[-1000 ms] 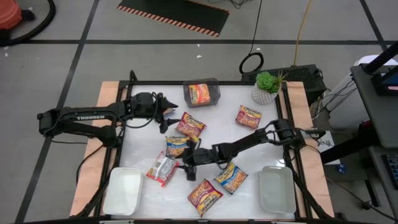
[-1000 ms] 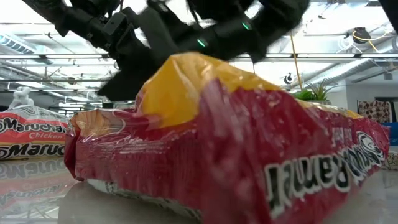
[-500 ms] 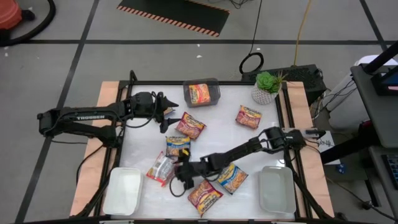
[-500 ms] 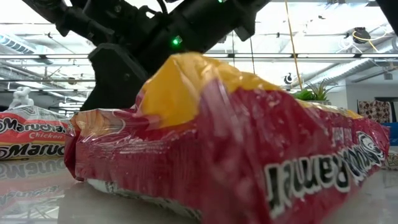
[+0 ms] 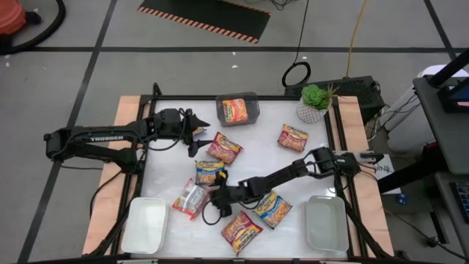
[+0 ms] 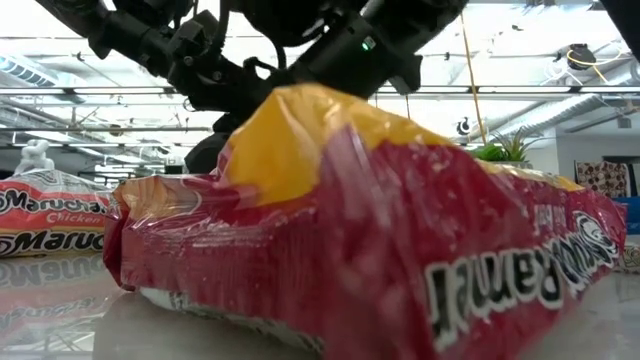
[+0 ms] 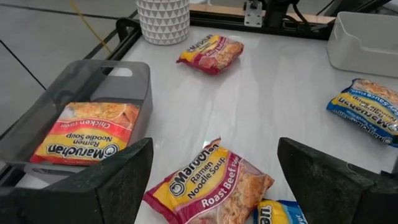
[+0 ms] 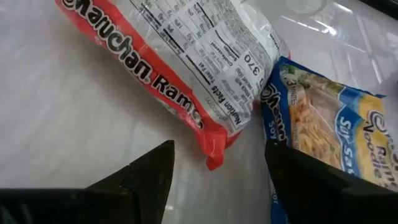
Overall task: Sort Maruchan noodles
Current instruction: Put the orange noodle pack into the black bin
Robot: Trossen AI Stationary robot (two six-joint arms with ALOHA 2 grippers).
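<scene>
Several Maruchan noodle packets lie flat on the white table. A red-and-white packet (image 5: 190, 198) lies back side up, its nutrition panel (image 8: 205, 50) showing, next to a blue packet (image 5: 209, 172) (image 8: 323, 124). My right gripper (image 5: 209, 202) (image 8: 217, 180) hovers low and open, its fingers standing either side of the red-and-white packet's end, apart from it. My left gripper (image 5: 194, 133) (image 7: 211, 180) waits open at the far left, above a red Roast Beef packet (image 7: 208, 186) (image 5: 223, 148). One orange packet (image 5: 236, 110) (image 7: 84, 134) lies in the grey bin (image 7: 124, 81).
More packets lie at the far right (image 5: 293, 137) and near the front: a blue-and-yellow one (image 5: 272, 209) and a red one (image 5: 240, 229) (image 6: 380, 240). White trays stand at the front left (image 5: 144, 224) and front right (image 5: 326, 222). A potted plant (image 5: 315, 103) stands at the far right.
My right gripper has moved down, rolling its wrist, at the end of the red-and-white packet. The packets have kept their places.
</scene>
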